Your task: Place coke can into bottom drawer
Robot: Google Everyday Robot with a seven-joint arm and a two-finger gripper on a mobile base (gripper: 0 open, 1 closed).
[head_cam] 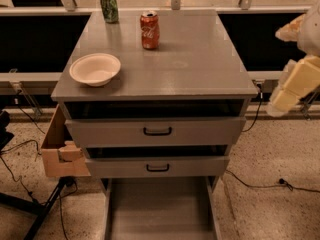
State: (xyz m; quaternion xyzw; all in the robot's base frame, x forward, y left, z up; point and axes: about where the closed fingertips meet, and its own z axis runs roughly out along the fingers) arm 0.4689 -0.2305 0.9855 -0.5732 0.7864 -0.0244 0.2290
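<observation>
Coke can (149,30), where is it standing right now?

In the camera view it's in the upper middle of the frame, on the cabinet top (200,59) toward the back edge. It's upright, silver top up, so its long axis runs vertical.

And the gripper?

The gripper (292,86) hangs at the right edge of the frame, off the side of the cabinet and above the level of the top. It holds nothing that I can see. It is open.

So which way does the can lie from it?

Left and up-frame, well apart. The whole right half of the top sits between them. I'd say the arm has to swing in over that stretch and come at the can from the right, or from above.

Anything in the way?

Not on that side, I'd judge. The green can (109,6) is further left, near the back corner, and the bowl (95,69) is at the front left. Both stand apart from the red can.

And the bottom drawer?

The bottom drawer (160,209) is pulled out at the bottom centre of the frame, below the two handled drawers (157,131), with its grey floor showing. It looks ready to take the can, but the can isn't picked up yet, so I'd call the task barely begun.
</observation>
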